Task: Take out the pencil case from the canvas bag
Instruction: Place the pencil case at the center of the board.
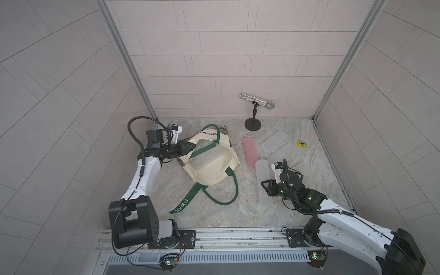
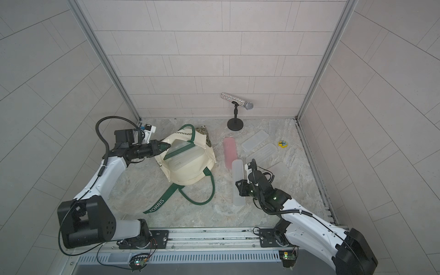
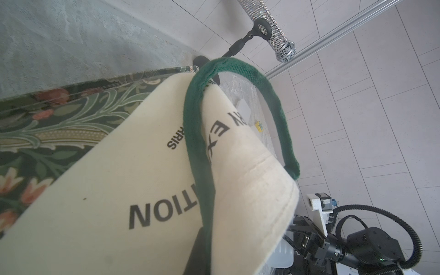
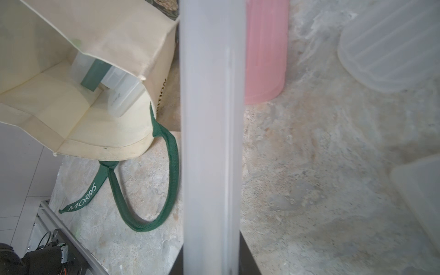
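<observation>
Top views both show the frosted pencil case (image 1: 263, 176) outside the canvas bag (image 1: 214, 171), beside a pink case (image 1: 250, 153).
The right gripper (image 1: 265, 189) has its jaws pinching the pencil case; the left gripper (image 1: 190, 148) has its jaws pinching the bag's rim.

Cream canvas bag (image 3: 114, 181) fills view, green handle (image 3: 196, 142) looped across; microphone (image 3: 270, 27) beyond.

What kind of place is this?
Probably a robot test booth: two robot arms bolted to a metal rail, panel walls boxing a marble-look table, and props like a microphone and canvas bag.
</observation>
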Available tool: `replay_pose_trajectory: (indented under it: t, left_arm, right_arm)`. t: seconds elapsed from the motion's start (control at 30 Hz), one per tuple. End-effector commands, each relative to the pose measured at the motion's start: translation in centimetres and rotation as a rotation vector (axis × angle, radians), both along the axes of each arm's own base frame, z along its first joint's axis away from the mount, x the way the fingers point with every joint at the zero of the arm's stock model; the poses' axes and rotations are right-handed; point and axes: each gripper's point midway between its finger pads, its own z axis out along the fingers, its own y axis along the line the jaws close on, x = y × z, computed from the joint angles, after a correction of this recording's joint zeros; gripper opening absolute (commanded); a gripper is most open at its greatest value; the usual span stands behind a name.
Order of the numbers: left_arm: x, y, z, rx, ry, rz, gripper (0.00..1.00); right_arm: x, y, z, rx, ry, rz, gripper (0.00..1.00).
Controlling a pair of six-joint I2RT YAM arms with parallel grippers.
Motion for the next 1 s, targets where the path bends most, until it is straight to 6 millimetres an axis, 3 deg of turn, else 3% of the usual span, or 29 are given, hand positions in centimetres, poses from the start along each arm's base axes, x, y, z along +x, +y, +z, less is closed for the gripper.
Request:
replay_pose_trajectory:
  t: [0.0, 0.2, 0.4, 0.97]
  left_arm:
    - [0.2, 0.1, 1.7, 0.010, -0.089, -0.019, 0.00]
    - [0.1, 0.1, 1.7, 0.009, -0.087, -0.017, 0.00]
    - [0.1, 0.1, 1.8, 0.008, -0.089, -0.017, 0.00]
    - [0.1, 0.1, 2.0, -0.002, -0.091, -0.012, 0.00]
  right_arm:
    - [-0.6, -0.3, -0.2, -0.030, 0.043, 0.017, 0.18]
    - [-1.1, -1.0, -1.7, -0.097, 0.144, 0.016, 0.18]
    - [-1.3, -0.6, -1.6, -0.078, 0.167, 0.036, 0.20]
    - [-1.5, 1.4, -4.4, 0.005, 0.284, 0.104, 0.26]
